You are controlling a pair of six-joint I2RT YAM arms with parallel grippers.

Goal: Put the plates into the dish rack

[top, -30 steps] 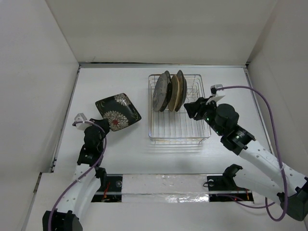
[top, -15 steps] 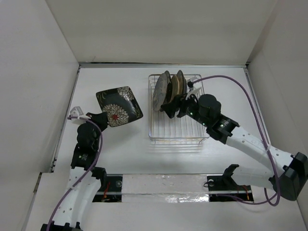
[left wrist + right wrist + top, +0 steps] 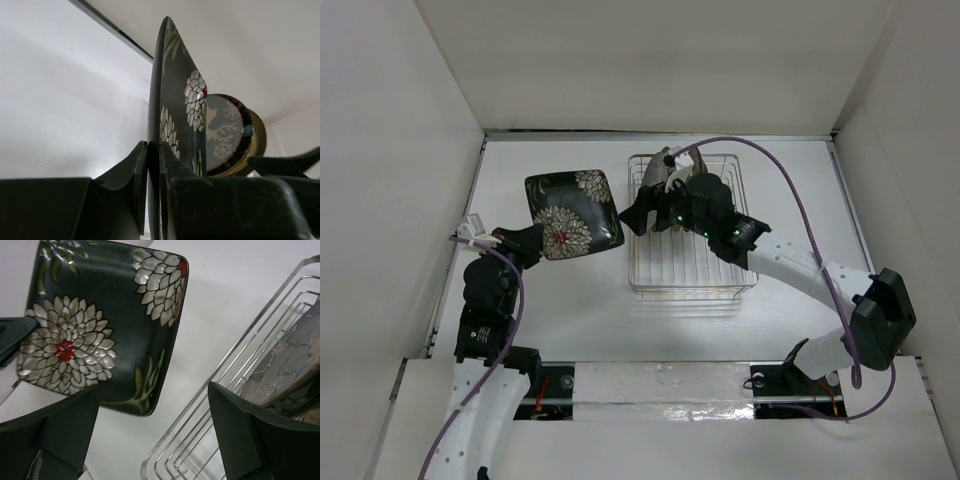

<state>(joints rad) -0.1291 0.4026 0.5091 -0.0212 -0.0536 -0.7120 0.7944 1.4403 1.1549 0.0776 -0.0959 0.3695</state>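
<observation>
Chrome rack (image 3: 692,272) holds upright plates (image 3: 656,178) at its far end. Left of it the square plate (image 3: 570,210) hangs raised, clamped by the left gripper (image 3: 528,243). At the rack's left side the right gripper (image 3: 642,214) hovers, fingers apart: likely a handover, needing the free rim gripped.

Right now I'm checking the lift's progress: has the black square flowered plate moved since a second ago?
Yes. The black square flowered plate, held by the left fingers, has shifted toward the far wall and nearer the chrome wire dish rack.

A lab-style robot test cell, shown by plain white walls (image 3: 650,60) boxing in a white table (image 3: 570,315)
</observation>
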